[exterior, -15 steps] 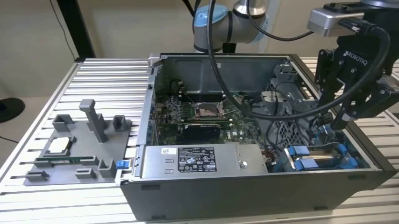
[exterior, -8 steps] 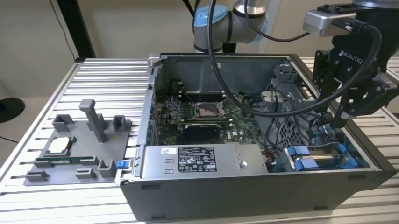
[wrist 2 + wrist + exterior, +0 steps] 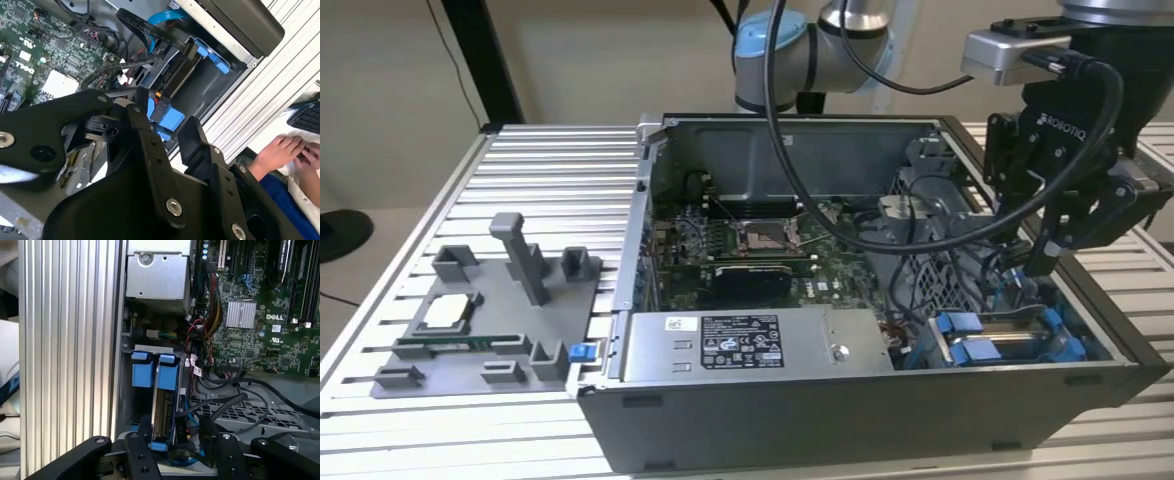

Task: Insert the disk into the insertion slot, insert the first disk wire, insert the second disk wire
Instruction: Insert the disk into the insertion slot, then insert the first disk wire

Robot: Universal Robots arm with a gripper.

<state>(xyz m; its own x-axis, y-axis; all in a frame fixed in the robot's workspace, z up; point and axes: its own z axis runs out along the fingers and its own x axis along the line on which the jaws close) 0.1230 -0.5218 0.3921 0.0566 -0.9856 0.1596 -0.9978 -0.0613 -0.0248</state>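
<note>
The gripper [image 3: 175, 422], fingers parted and grasping nothing, hangs just over the blue-framed disk [image 3: 165, 400]. The disk stands edge-up in the insertion slot [image 3: 1083, 345], lower right of the exterior view, inside the open computer case [image 3: 854, 420].

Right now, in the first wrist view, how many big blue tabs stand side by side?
2: one blue tab by the case wall, the other beside it, toward the motherboard. Others may be hidden.
</note>
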